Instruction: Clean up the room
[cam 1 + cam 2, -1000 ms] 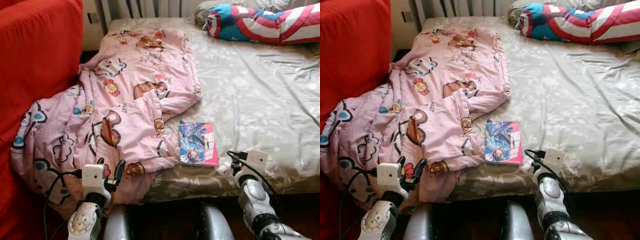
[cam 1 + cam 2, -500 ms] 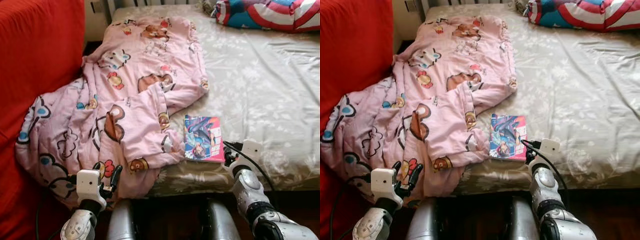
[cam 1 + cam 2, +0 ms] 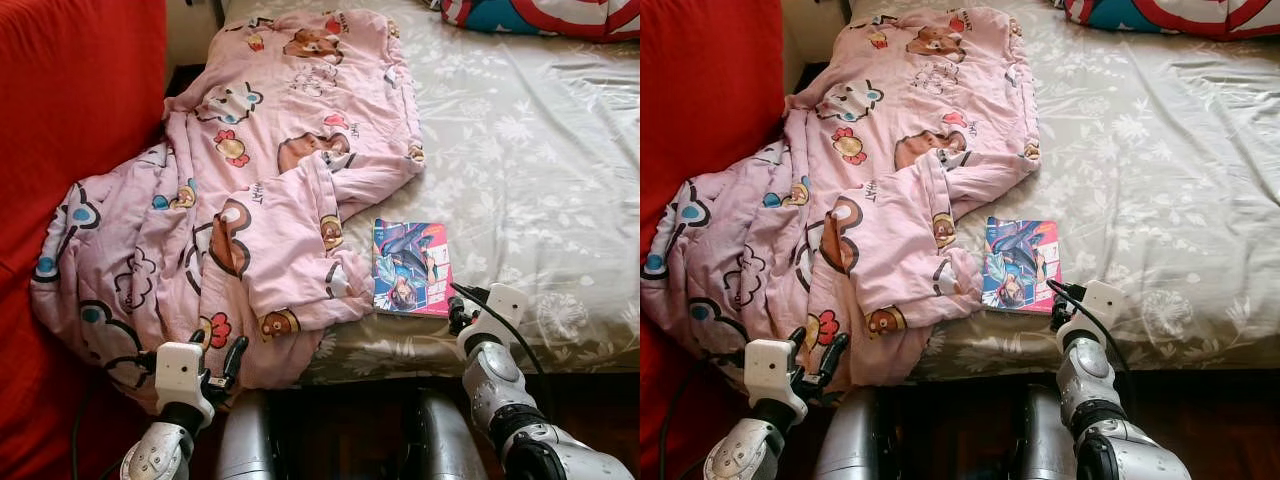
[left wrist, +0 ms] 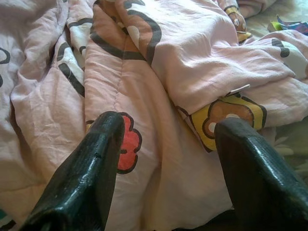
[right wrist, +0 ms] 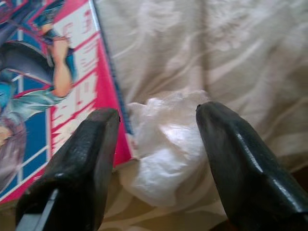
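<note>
My right gripper [image 5: 156, 144] is spread wide with nothing in it, fingers straddling a crumpled white wad [image 5: 161, 149], tissue or thin plastic, can't tell which. It sits on the near edge of the bed [image 3: 540, 170], touching the right edge of the comic book [image 3: 410, 266].

Handling call on the wad: very light, soft, will crush flat. No fragility worry. I'd pinch it across the middle where it bulges highest; squeezing should hold it fine. Risk is the left finger catching the comic's cover, since the two are touching. I'd come in from the right side, off the book.

Comic: thin, flat, glossy cover, probably slippery and floppy. Lying flush on the sheet, so no edge to get under. I'd slide it toward the near bed edge until it overhangs, then pinch the overhang.

My left gripper [image 4: 166, 163] is also wide open and empty, low at the near left, pointed at the pink cartoon-print quilt [image 3: 260, 190]. The quilt is bunched, draped off the bed's left side and near corner, against the red sofa [image 3: 70, 120]. It's bulky, soft, lots of drag; a thick fold is the best hold, and one gripper likely won't lift it all.

Surface: beige floral sheet, wrinkled, soft mattress under it, so pressing down will sink. Striped red, white and blue pillow [image 3: 540, 14] at the far right. Dark floor below the bed edge.
</note>
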{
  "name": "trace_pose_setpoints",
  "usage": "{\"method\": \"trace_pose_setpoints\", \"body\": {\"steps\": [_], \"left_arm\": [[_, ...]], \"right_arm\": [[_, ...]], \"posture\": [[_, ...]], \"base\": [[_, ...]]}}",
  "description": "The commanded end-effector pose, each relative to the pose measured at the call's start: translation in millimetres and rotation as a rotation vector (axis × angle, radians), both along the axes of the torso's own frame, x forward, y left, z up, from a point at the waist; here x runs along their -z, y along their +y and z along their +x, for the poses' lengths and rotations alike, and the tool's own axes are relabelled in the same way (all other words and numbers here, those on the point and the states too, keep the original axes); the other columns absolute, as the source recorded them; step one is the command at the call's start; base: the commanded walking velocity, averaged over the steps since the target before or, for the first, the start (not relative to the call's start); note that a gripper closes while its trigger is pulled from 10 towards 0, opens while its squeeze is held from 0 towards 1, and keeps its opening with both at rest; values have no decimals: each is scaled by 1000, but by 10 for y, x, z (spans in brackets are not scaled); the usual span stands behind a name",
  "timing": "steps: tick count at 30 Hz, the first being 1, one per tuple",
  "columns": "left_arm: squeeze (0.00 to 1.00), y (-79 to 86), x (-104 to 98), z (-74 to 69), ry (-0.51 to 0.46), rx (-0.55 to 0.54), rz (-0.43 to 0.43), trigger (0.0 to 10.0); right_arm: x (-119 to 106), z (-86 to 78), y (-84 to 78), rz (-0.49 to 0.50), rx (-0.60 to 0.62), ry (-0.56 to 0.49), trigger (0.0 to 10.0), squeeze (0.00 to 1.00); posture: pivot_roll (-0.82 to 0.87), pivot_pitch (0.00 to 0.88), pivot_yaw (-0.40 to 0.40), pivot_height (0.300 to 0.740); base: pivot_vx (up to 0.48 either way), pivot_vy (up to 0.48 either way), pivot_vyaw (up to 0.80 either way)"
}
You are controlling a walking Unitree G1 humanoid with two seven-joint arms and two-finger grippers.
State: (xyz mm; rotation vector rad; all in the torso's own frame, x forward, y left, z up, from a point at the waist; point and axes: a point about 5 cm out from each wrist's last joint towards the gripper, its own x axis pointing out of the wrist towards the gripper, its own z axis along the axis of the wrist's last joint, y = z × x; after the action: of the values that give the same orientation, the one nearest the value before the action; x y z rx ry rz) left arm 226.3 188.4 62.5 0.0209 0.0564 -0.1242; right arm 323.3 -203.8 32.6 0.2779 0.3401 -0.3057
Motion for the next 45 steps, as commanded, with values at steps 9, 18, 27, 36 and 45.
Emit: {"method": "trace_pose_setpoints", "body": {"steps": [9,18,27,36,45], "left_arm": [[0,21,8,-8,17,4,20,10000],[0,25,5,5,17,2,24,10000],[0,16,8,33,16,3,25,10000],[0,5,15,61,15,3,23,10000],[0,-12,38,92,16,0,18,10000]], "right_arm": [[141,-105,15,42,31,63,10000,0],[147,-97,61,55,-1,67,0,0],[151,-94,76,50,-16,75,0,0],[144,-87,84,39,-29,72,0,0],[158,-122,34,7,-31,61,0,0]], "posture": [[213,223,53,579],[212,222,54,579],[213,216,51,579],[205,207,47,579],[190,192,37,579]], "base": [[0,0,0],[0,0,0],[0,0,0],[0,0,0],[0,0,0]]}}
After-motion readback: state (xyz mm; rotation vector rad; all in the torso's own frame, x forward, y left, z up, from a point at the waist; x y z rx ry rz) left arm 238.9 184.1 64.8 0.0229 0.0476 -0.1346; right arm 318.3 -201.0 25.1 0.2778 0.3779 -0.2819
